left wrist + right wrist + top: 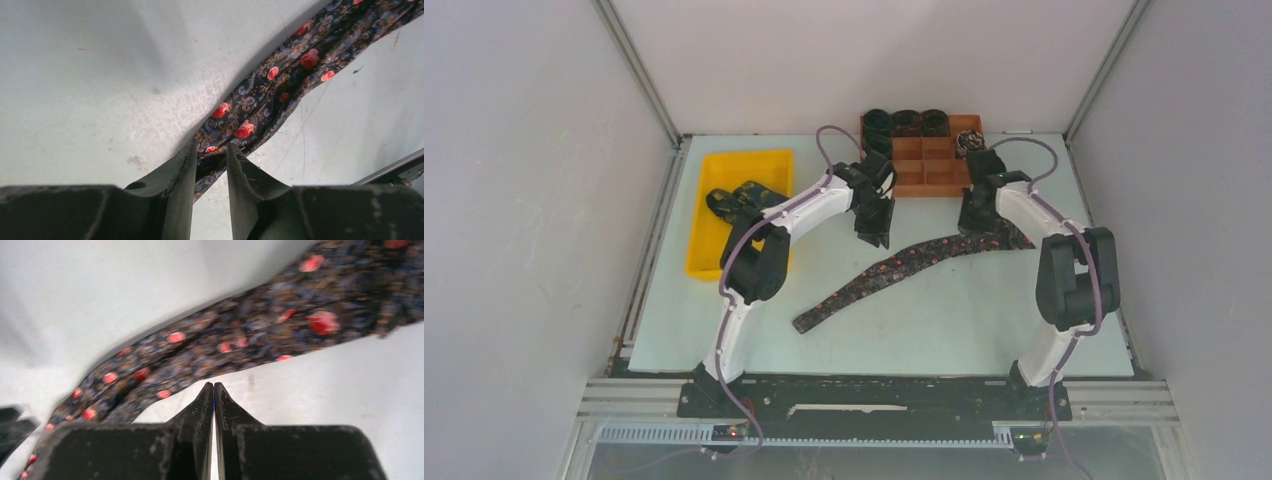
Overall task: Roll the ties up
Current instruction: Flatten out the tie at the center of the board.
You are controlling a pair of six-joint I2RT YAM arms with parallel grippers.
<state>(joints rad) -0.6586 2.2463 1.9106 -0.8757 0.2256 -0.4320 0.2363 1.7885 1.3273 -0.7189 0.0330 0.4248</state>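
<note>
- I see the long dark fabric necktie with red flowers [894,268] lying unrolled across the pale table [765,320].
- My left claw [210,147] stands partly open over it.
- My right claw [213,385] is closed, empty, just beside it.

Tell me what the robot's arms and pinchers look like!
The left arm and right arm are white tubes with chunky black joints. A thin lilac cable loops along each. The left gripper and right gripper have two dark, scuffed, wedge-shaped fingers each.

It is a robot lab: a left arm [809,210] and a right arm [1027,207] are bolted by a table [964,330] inside plain white walls [524,200].
</note>
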